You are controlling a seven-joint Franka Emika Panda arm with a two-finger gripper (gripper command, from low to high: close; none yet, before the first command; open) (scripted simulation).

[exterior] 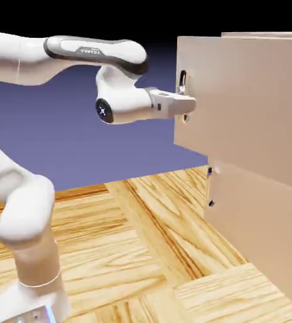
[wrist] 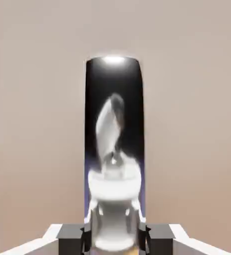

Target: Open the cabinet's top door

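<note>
Robot fingers (wrist: 115,239) clamp the door's handle (wrist: 114,149); the top door (exterior: 249,94), at three o'clock, stands ajar. A crooked pull may slip off.

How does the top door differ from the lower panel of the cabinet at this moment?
The top door stands swung out from the cabinet; the lower panel lies flat and shut. The top door's bar handle is clamped in the gripper; nothing touches the lower panel. Both are plain beige-pink.
</note>
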